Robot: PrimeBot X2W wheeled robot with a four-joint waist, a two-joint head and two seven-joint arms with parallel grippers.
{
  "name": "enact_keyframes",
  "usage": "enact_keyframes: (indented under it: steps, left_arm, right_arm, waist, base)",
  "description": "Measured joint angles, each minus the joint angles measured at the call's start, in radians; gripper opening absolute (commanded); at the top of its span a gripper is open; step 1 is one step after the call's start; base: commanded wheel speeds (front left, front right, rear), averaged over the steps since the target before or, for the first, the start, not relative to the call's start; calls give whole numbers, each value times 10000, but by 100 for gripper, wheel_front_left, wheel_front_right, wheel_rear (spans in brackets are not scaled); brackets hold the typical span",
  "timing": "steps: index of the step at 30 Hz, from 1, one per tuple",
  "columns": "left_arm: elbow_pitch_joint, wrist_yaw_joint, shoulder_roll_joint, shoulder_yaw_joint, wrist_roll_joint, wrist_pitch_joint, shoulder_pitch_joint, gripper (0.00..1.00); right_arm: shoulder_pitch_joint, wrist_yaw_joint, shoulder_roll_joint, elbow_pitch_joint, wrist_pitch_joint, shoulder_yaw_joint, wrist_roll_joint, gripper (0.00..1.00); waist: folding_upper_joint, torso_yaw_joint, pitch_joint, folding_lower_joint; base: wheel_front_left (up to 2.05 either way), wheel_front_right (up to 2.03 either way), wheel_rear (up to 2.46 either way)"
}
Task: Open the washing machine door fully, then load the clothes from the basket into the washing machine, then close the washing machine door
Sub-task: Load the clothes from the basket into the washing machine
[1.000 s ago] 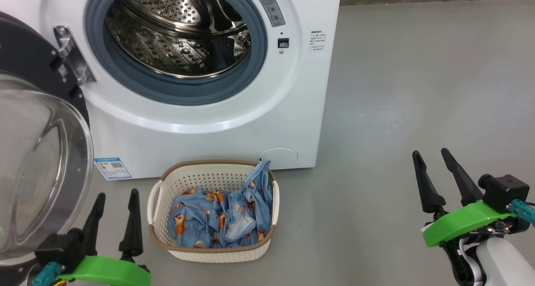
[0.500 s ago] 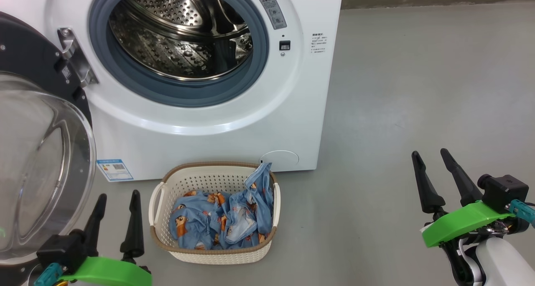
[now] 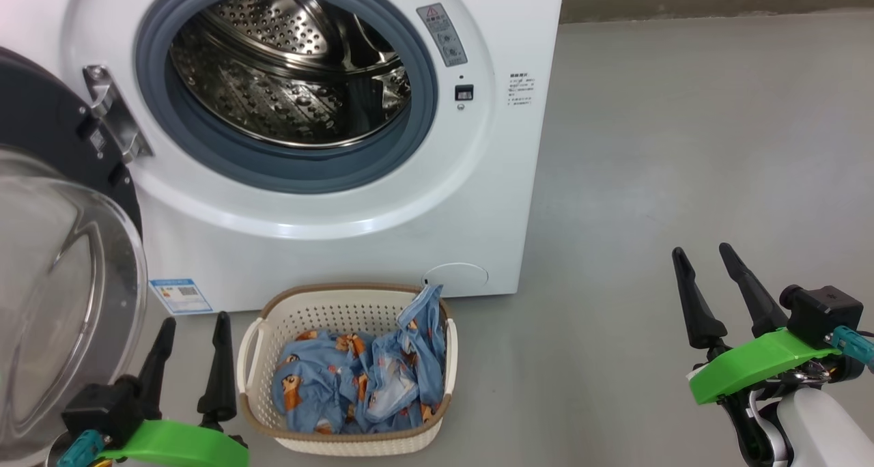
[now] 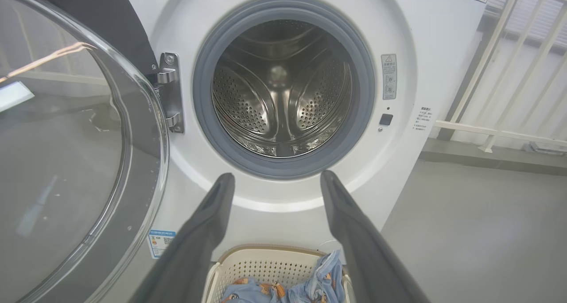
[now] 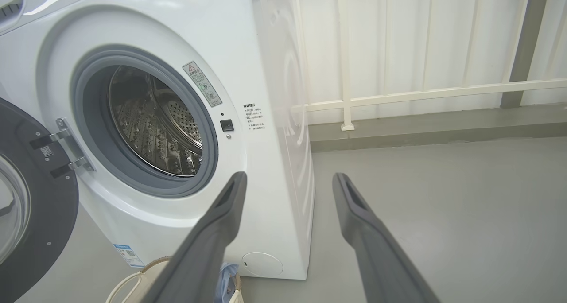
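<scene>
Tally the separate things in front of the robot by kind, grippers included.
washing machine: 1
basket: 1
heap of clothes: 1 (garments in it cannot be counted)
grippers: 2 (left gripper, right gripper)
Total: 5

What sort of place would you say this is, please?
Probably a laundry area, perhaps a balcony or utility room: a white front-loading washing machine stands on a grey floor, a basket of clothes before it, a white railing nearby.
</scene>
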Motion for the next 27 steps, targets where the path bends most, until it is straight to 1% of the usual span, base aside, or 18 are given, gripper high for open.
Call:
enact_keyframes:
  steps: [21,27]
  left_arm:
    - [0,167,8,-13,-10,0,-3,100]
    - [-2,165,13,-33,-109,0,-10,100]
  right_arm:
    - [0,0,10,10,0,-12,0,100]
    - [-2,0,13,12,0,-13,0,100]
  waist:
    - [0,40,73,0]
    - [0,45,94,0]
  base:
    - [108,-108,0]
    - [48,-48,0]
